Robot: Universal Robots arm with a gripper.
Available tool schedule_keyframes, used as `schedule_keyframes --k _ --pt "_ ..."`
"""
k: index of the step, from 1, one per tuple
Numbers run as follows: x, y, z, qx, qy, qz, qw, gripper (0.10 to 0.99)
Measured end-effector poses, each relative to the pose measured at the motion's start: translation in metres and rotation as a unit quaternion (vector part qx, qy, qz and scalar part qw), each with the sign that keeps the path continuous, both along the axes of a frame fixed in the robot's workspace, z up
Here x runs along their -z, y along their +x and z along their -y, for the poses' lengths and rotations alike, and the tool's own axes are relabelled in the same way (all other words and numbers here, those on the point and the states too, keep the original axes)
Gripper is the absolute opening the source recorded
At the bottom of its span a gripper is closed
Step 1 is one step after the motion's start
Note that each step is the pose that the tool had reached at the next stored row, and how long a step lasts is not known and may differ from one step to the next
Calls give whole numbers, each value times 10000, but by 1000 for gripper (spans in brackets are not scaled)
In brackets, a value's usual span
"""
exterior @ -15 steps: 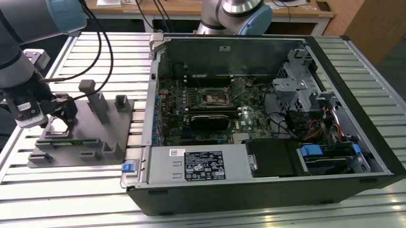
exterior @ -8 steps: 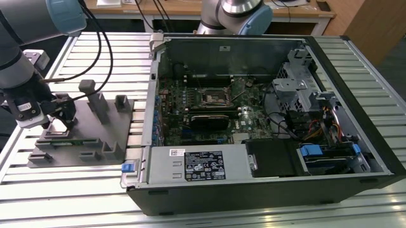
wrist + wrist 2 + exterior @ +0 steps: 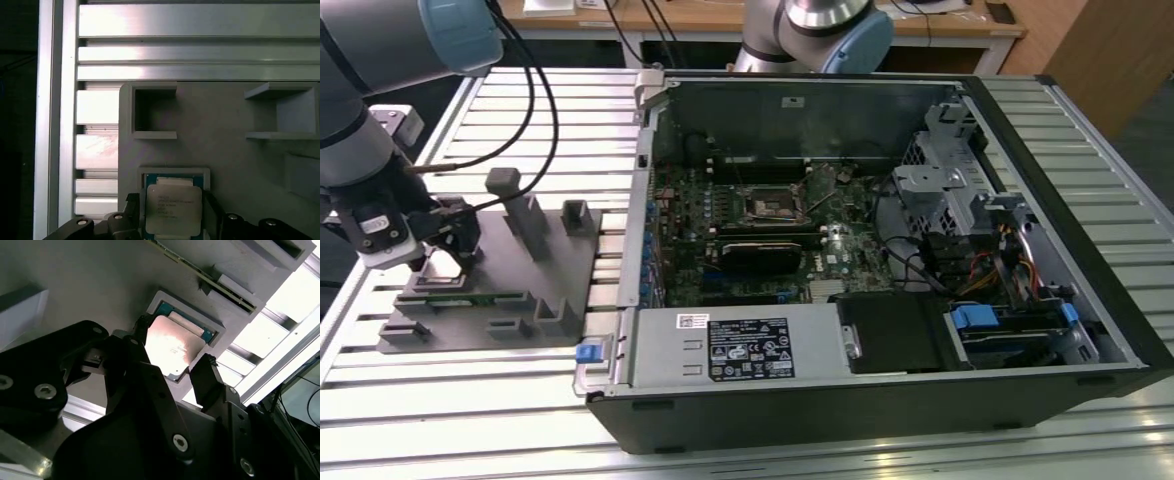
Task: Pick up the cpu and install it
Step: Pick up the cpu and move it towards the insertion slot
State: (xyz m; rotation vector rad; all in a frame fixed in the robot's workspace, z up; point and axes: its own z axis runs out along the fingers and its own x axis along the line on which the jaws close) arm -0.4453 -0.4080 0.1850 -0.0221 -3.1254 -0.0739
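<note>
Gripper [image 3: 175, 347] is down over the grey tray [image 3: 225, 150], straddling the cpu [image 3: 173, 209]. Both wrist views show dark gripper parts close along two opposite edges of the chip. Cannot tell whether it is clamped on the cpu or merely standing loose around it.

The cpu lies flat in a shallow square recess of the tray with its silvery top facing up. A thin green border shows along one side of it.

Beyond the recess the first wrist view shows two open box-shaped pockets [image 3: 154, 112] moulded on the tray. Past the tray edge run the aluminium slats of the table [image 3: 200, 20]. In the second wrist view a long thin memory stick [image 3: 210, 276] stands on edge in a slot of the tray, near the cpu recess but apart from it.

In the exterior view the tray sits on the exterior view's left, just beside the open computer case [image 3: 881, 410]. The arm stands over the part of the tray farthest from the case. Inside the case the mainboard lies flat, with the square socket [image 3: 767, 205] near its middle, well apart from the cpu. A labelled power supply box [image 3: 740, 345] sits along the near wall.

Behind the case stands the base of a second arm [image 3: 817, 35], and behind that a wooden desk [image 3: 720, 15].
</note>
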Motion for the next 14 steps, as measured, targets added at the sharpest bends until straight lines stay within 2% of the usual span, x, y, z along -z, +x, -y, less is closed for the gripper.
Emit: schedule_keyframes --k 3,4,9,14 --pt "9 -1 -1 -1 -1 -1 10000 604" --pt "9 0 -1 -1 -1 -1 10000 541" --pt "4 0 -2 -1 1 5 10000 541" --pt "-70 0 -2 -2 -3 3 10000 541"
